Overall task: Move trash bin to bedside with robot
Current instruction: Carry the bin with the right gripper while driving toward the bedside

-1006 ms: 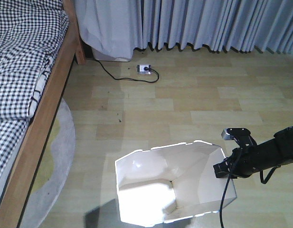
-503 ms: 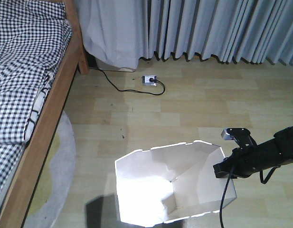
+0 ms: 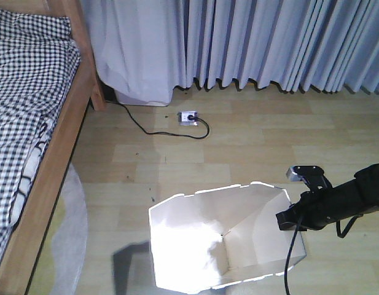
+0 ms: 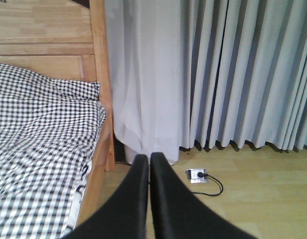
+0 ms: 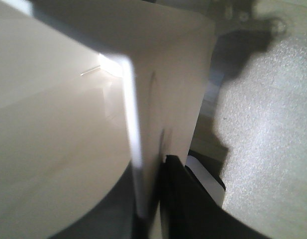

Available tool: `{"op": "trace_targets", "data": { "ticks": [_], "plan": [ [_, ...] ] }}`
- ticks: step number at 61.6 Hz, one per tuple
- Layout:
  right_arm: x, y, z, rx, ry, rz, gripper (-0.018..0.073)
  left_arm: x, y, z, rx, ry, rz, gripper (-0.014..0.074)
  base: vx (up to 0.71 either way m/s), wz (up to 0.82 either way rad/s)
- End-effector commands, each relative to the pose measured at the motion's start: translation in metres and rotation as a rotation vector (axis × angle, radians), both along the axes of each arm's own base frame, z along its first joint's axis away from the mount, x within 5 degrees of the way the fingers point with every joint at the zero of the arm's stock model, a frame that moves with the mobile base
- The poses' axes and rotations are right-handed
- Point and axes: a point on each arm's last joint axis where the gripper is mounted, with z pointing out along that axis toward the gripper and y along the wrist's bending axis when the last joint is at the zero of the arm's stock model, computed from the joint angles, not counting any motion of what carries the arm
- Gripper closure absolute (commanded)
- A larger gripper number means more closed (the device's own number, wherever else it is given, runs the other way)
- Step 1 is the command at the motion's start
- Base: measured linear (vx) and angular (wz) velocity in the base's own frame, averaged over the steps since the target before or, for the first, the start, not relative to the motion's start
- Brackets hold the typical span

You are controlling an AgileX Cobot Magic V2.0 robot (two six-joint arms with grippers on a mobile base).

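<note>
The white faceted trash bin (image 3: pixel 195 246) is held above the wooden floor at the bottom middle of the front view. My right gripper (image 3: pixel 286 221), on a slim black arm, is shut on the bin's right rim. In the right wrist view the cream bin wall (image 5: pixel 68 124) fills the left, and the right gripper (image 5: pixel 152 191) pinches its edge. The bed (image 3: pixel 29 104), with checked bedding and a brown wooden frame (image 3: pixel 54 178), runs along the left, apart from the bin. My left gripper (image 4: pixel 147 159) is shut on nothing and points toward the bed's foot post.
A power strip (image 3: pixel 188 116) with a black cable (image 3: pixel 140 126) lies on the floor near the grey curtains (image 3: pixel 269 43). A pale round rug (image 3: pixel 66 239) lies beside the bed. A white object (image 3: pixel 143 98) sits under the curtain by the bed post.
The power strip, curtain hem and bed post have slid down the front view and the bed has shifted left. The bin and right arm keep the same place in the frame.
</note>
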Motion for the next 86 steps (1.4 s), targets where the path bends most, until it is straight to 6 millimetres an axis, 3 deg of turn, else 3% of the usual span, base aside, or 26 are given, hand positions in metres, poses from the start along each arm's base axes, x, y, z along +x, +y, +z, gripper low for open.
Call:
{"op": "trace_targets", "data": {
  "ticks": [1,86],
  "plan": [
    [0.0079,0.0140,0.0293,0.205,-0.056,0.002,0.0563,0.0002,-0.0001,0.0014,-0.015,-0.073,-0.001,0.0603,0.24,-0.05],
    [0.0079,0.0140,0.0293,0.205,-0.056,0.002,0.0563,0.0002,-0.0001,0.0014,-0.015,-0.073,-0.001,0.0603,0.22,0.00]
  ]
}}
